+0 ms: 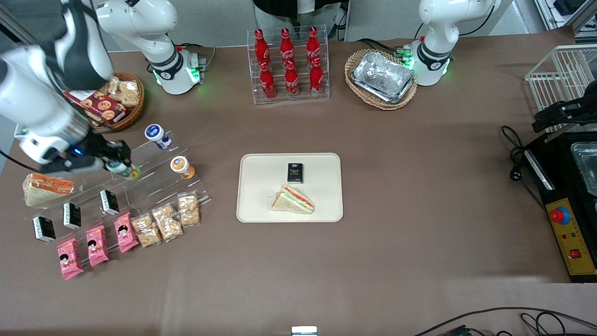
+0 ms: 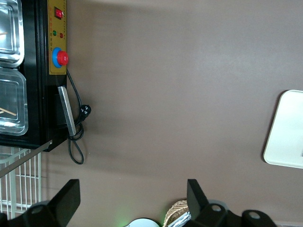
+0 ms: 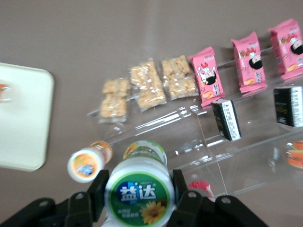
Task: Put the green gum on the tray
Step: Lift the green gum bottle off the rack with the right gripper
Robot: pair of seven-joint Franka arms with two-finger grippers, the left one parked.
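Front view: the right arm's gripper (image 1: 122,169) hangs over the clear acrylic display steps (image 1: 154,182) at the working arm's end of the table. Its fingers are closed on the green gum (image 1: 127,171), which is lifted off the shelf. The bottle hangs nearly upright, its long axis pointing almost straight down toward the table. The tray sits mid-table, well apart from the gripper, sideways toward the parked arm's end. It already carries a black packet (image 1: 295,172) and a sandwich (image 1: 292,199); the bare part nearest the gripper looks like the easiest landing spot. An orange-capped bottle (image 1: 180,165) stands on the steps between gripper and tray.

Left wrist view: only 2 corners of the tray (image 2: 285,132) show; no gum, no gripper.

Right wrist view: the gum's green-rimmed lid (image 3: 137,194) faces the camera, pinched between both fingers (image 3: 98,191), so its long axis runs along the line of sight. The orange-capped bottle (image 3: 85,163) is just beside it, the tray (image 3: 23,120) farther out.
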